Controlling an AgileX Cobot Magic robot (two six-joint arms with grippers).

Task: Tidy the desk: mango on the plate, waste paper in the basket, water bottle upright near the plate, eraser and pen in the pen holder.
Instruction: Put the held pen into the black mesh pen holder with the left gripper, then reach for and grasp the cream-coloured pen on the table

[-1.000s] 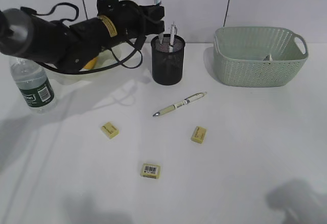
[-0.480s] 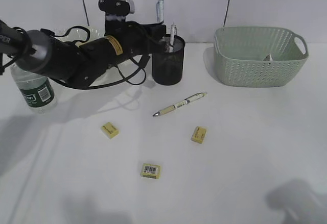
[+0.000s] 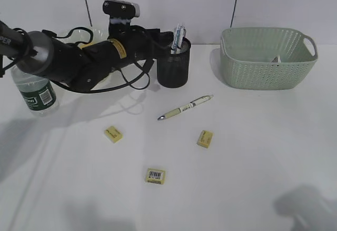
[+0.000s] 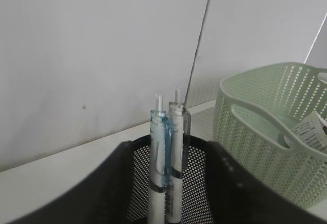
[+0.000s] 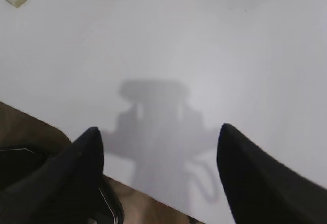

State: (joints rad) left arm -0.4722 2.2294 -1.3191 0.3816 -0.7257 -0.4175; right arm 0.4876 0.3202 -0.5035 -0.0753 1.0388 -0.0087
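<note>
Left gripper (image 3: 164, 37) sits at the near-left rim of the black wire-mesh cylindrical pen holder (image 3: 174, 62), far centre of the plain white desk (image 3: 237, 178). Its jaws stand apart with two pens (image 4: 167, 152) upright between them inside the cup; neither pad looks to be pressing them. Right gripper (image 5: 158, 147) hovers over bare desk at the near right edge, jaws wide, empty.

Risks, as judged: withdrawing low could catch the rim and tip the cup; the arm lies just beside the clear plastic water bottle (image 3: 32, 91), far left, and could topple it.

A white pen (image 3: 185, 107) and three yellow block erasers (image 3: 155, 176) lie loose mid-desk with open room around. The sage-green perforated basket (image 3: 268, 57) stands far right, well apart.
</note>
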